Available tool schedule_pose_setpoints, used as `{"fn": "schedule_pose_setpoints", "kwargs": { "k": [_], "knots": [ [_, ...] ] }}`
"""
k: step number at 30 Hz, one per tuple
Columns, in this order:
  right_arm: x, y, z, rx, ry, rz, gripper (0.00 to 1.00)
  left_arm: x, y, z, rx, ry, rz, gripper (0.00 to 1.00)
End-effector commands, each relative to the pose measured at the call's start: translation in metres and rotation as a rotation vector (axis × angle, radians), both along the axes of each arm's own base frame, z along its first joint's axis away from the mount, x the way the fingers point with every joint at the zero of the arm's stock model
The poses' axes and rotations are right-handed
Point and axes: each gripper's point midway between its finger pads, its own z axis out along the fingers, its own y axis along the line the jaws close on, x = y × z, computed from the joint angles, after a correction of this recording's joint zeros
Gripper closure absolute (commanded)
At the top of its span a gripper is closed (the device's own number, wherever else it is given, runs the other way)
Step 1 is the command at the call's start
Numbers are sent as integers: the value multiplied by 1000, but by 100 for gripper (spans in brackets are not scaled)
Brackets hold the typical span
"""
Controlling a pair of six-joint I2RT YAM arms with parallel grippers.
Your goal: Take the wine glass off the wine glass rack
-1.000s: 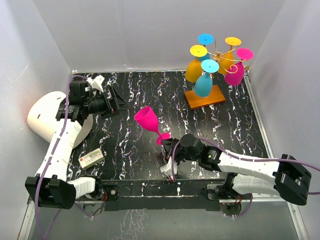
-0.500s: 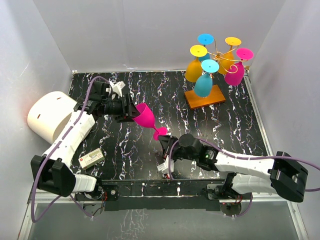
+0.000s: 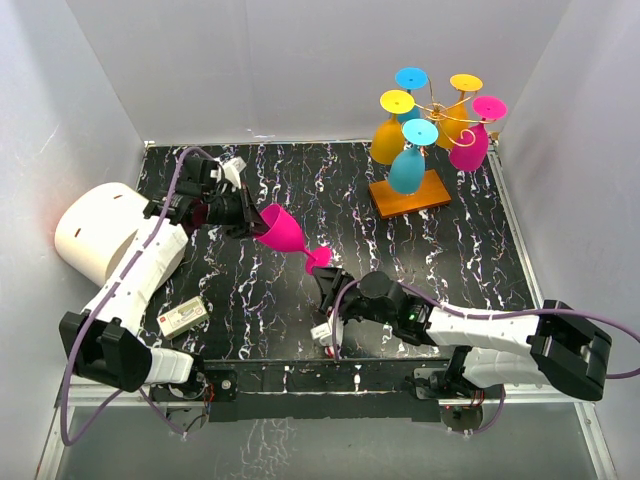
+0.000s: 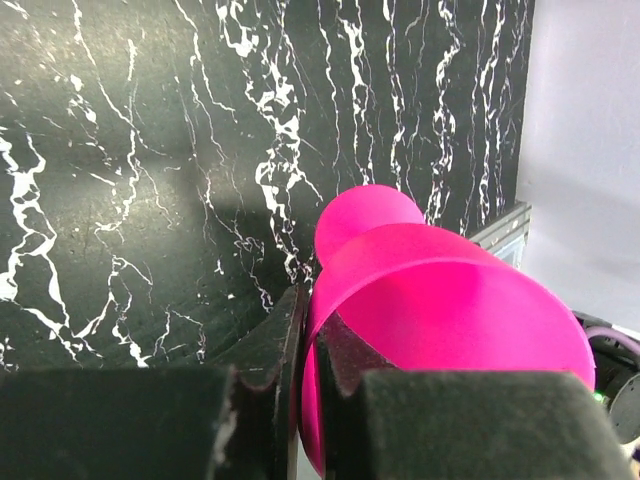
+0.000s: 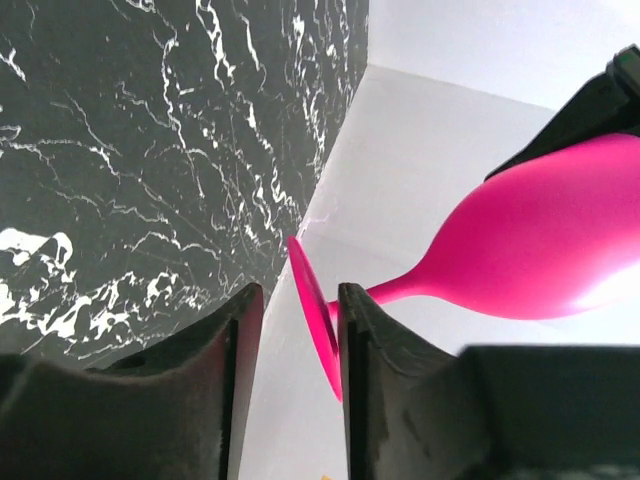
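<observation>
Top external view has the pink wine glass (image 3: 283, 232) off the wine glass rack (image 3: 410, 196). It hangs tilted in the air well to the left of the rack and nearer the arms, with its bowl away from the rack and its foot toward it. The left gripper (image 3: 248, 215) is clamped tight on the bowl's rim, one of its fingers (image 4: 270, 350) outside the wall and one inside. The right gripper (image 3: 330, 283) sits just beyond the foot, on the side away from the rack. Its fingers stand a little parted, and the thin foot shows in the gap, unpinched. Other coloured glasses (image 3: 407, 170) hang upside down from the rack's gold arms.
</observation>
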Motion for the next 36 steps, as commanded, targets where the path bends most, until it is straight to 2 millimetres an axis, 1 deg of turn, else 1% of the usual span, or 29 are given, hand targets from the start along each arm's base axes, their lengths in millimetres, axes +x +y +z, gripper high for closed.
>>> {"fn": "schedule_pose_setpoints", "kwargs": {
  "k": [1,2,3,4,7,8,11,13,15,17,18,20,22,23,24,25,27,31,34,36],
  "knots": [
    [-15,10,26,196,130,37,60,6,11,22,68,-38,42,100],
    [-17,10,25,217,178,34,46,10,16,25,101,-46,54,100],
    [-19,11,24,229,217,30,9,17,24,23,156,-49,80,100],
    [-19,11,25,245,247,23,2,23,29,22,197,-47,96,100],
    [-19,14,31,313,358,-8,2,38,45,22,298,-55,145,100],
    [-18,13,32,331,398,-31,2,46,51,26,332,-73,175,100],
    [-16,10,25,389,546,-114,2,67,72,25,452,-103,261,100],
    [-14,6,30,486,656,-178,2,83,83,25,509,-136,318,100],
    [-4,-2,43,637,734,-272,2,101,85,25,519,-186,350,100],
    [12,-17,56,817,771,-387,2,120,86,23,532,-235,371,100],
    [20,-27,65,931,790,-441,2,130,87,18,551,-247,382,100],
    [40,-54,83,1188,807,-597,2,149,87,11,580,-261,387,100],
    [56,-81,91,1396,805,-772,2,167,84,3,599,-262,371,100],
    [63,-90,94,1456,788,-848,2,176,83,-1,613,-263,360,100],
    [67,-98,92,1473,770,-923,2,185,80,-5,619,-262,354,100],
    [70,-101,91,1470,761,-978,2,195,78,-7,621,-268,356,100],
    [74,-101,88,1423,759,-1047,2,211,74,-16,623,-263,352,100],
    [78,-103,82,1354,771,-1114,2,240,60,-26,587,-282,347,100],
    [81,-105,77,1314,836,-1128,2,259,56,-34,587,-298,357,100],
    [82,-106,78,1304,894,-1115,2,270,54,-36,591,-311,364,100]
  ]
}}
